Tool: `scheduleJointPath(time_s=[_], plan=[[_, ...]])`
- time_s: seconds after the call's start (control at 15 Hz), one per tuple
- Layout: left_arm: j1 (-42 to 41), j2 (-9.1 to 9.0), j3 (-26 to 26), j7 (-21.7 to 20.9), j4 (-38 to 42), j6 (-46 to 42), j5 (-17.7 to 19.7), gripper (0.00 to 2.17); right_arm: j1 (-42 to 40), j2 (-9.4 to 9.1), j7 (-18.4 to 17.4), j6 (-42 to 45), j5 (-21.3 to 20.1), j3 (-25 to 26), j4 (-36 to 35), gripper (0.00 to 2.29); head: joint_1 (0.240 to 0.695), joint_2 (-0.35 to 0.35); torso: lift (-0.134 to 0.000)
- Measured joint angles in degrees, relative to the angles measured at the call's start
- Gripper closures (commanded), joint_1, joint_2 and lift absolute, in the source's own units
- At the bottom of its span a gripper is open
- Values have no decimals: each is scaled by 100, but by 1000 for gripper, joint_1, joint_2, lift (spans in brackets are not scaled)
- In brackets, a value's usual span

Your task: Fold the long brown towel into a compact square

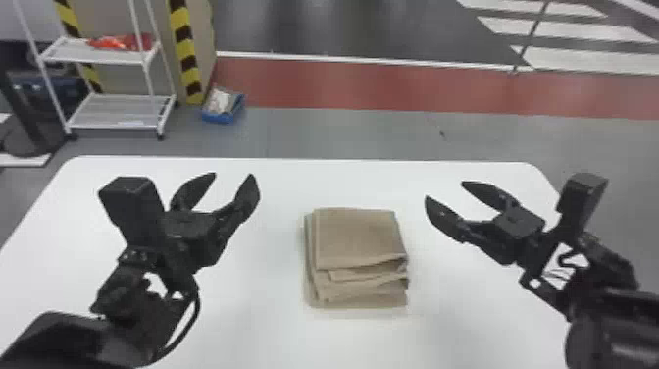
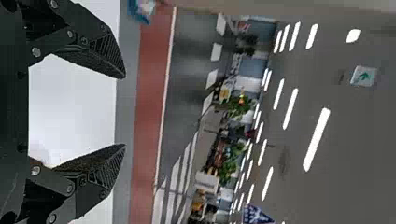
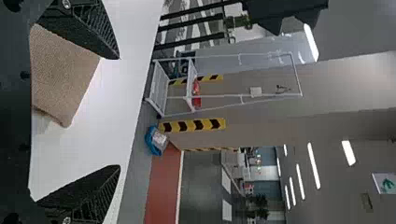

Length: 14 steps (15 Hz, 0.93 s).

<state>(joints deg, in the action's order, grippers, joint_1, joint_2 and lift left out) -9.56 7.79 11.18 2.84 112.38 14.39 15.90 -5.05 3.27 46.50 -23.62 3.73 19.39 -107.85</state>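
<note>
Brown towel (image 1: 360,238) lies folded on the table (image 1: 265,314).

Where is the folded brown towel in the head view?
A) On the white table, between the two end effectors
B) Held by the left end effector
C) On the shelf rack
A: the folded brown towel lies on the white table, with an open end effector at each side.

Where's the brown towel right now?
In the head view, the brown towel lies folded on the white table, between the open left end effector and the open right end effector.
</note>
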Motion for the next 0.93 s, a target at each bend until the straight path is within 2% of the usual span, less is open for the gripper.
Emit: scheduleJointPath(time_s=[0.13,0.2,0.33,0.47,0.53,0.73,0.93], plan=[[-95,-107,279,396,-115,-663,-442,427,-378,-34,-192,19,298,190,-221,49,695,-161,-124],[-143,-122,411,629,-239,-1146,-596,427,-546,-52,-235,75,585,341,-268,49,695,-170,-124],[-187,-128,584,948,-537,-2095,-864,431,-789,-66,-353,213,893,534,-339,49,695,-198,-124],[-209,-123,622,1043,-712,-2488,-1081,431,-1107,-94,-756,222,1017,500,-628,53,695,-207,-124],[-250,-107,599,1047,-724,-2521,-1185,431,-1312,-117,-915,229,1018,430,-828,63,695,-207,-124],[-390,-38,393,944,-626,-2273,-1394,431,-1651,-158,-948,363,1134,405,-1140,66,695,-185,-124],[-372,104,106,643,-519,-1890,-1309,431,-1692,-218,-918,481,1166,330,-1257,66,695,-154,-124]])
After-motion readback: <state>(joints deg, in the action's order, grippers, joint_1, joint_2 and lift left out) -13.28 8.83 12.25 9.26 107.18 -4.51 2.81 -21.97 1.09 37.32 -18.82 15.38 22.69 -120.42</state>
